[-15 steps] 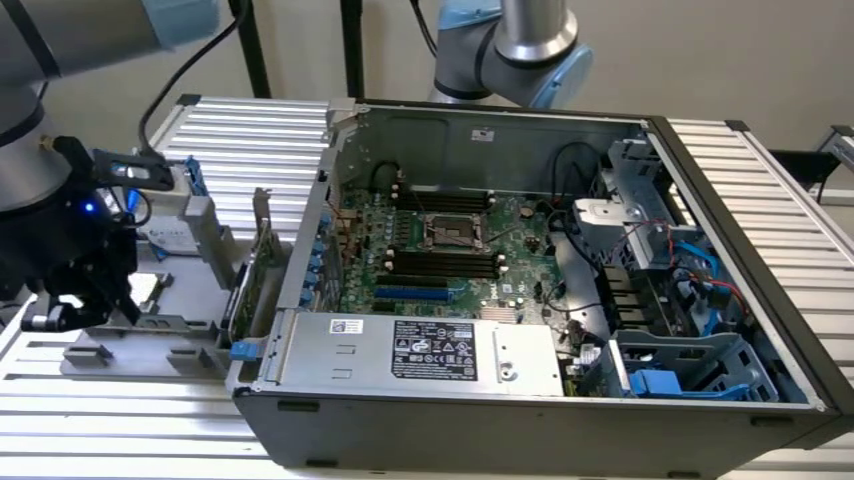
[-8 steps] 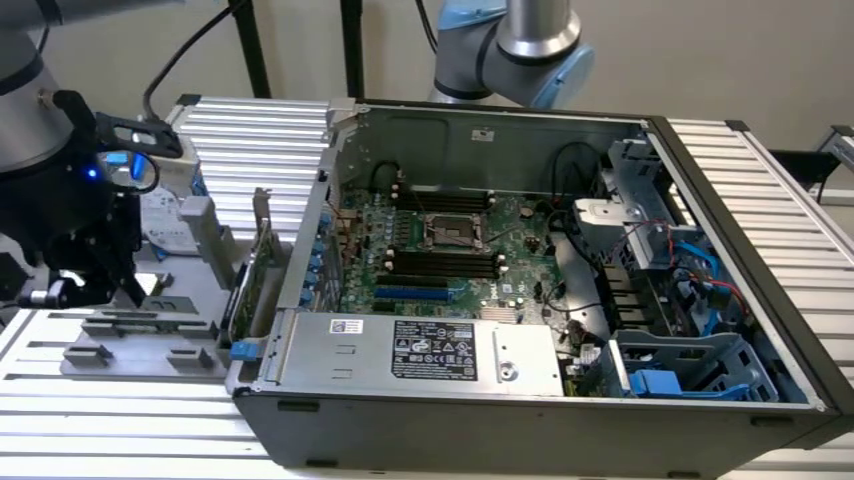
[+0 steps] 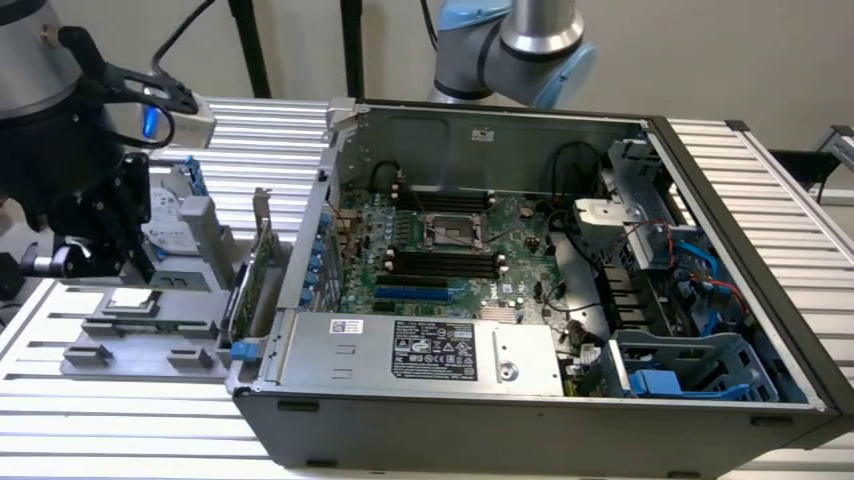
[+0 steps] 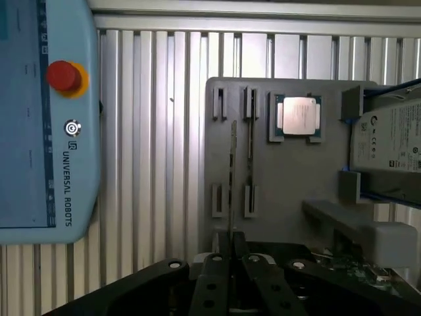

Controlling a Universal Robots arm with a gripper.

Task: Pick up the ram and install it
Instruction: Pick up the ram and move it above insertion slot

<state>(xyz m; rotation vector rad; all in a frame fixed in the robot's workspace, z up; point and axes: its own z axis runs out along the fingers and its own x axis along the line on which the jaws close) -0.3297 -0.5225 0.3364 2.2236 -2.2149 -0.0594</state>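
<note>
Black claw hangs over the grey moulded parts tray on the ribbed aluminium worktop. It stands nearly shut, and it grips the ram. The ram, a thin green circuit-board stick, shows edge-on in the claw. Its long axis runs straight through the claw, which grips it near its middle. A second stick stands just beside it, parallel. The open dark metal computer case sits well apart, toward the exterior view's right.
</note>
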